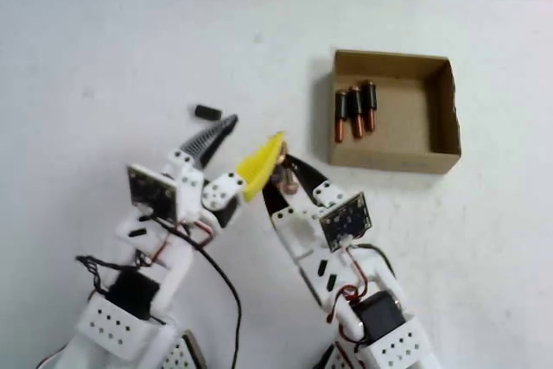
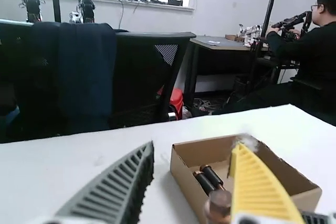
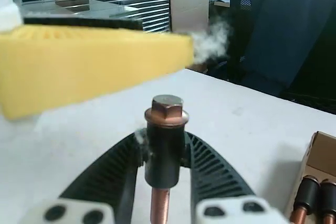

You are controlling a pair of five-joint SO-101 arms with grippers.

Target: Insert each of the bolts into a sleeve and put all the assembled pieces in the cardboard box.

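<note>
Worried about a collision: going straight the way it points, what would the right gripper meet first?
Probably the yellow finger of the left gripper, lying just beyond the sleeved bolt in the right gripper; depth unclear.

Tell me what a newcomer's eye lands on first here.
First, the bright yellow finger of the open left gripper, close by a copper bolt in a black sleeve clamped in the right gripper. Next, the cardboard box on the table, holding three assembled pieces. A spare sleeve lies apart.
</note>
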